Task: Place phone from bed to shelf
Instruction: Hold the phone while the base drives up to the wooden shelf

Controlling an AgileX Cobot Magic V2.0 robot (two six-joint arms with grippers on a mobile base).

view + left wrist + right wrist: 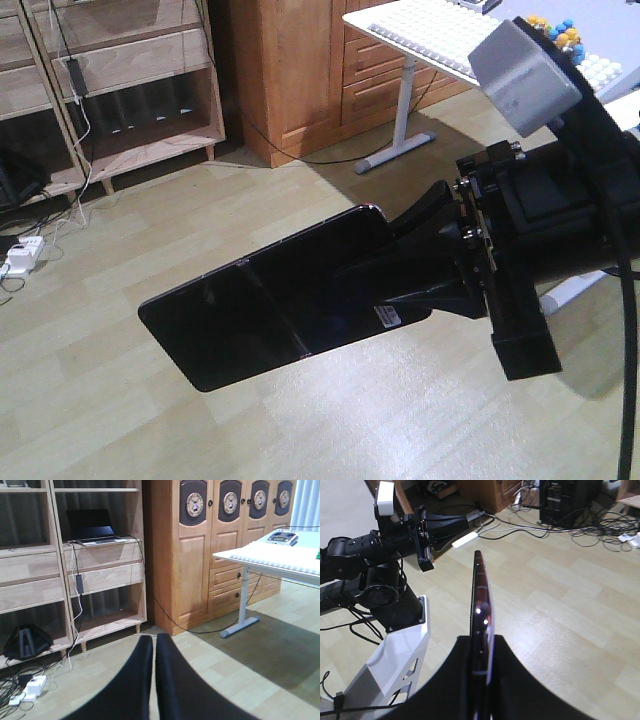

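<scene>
Phone (265,310) is clamped at one short end by right gripper (405,255) and carried above floor (150,220). Long axis is pointed left, toward shelf (140,60) at far left. Left gripper (154,647) is closed, empty.

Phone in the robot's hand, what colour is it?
Glossy black with a pinkish edge. The phone shows best in the exterior front-facing view.

Nothing really readable here tbh. The phone (270,310) has a small white sticker (388,316) near its right end, but the print's way too tiny to make out. The clock dials (194,503) on the cabinet (192,580) doors are too blurry for numbers.
</scene>
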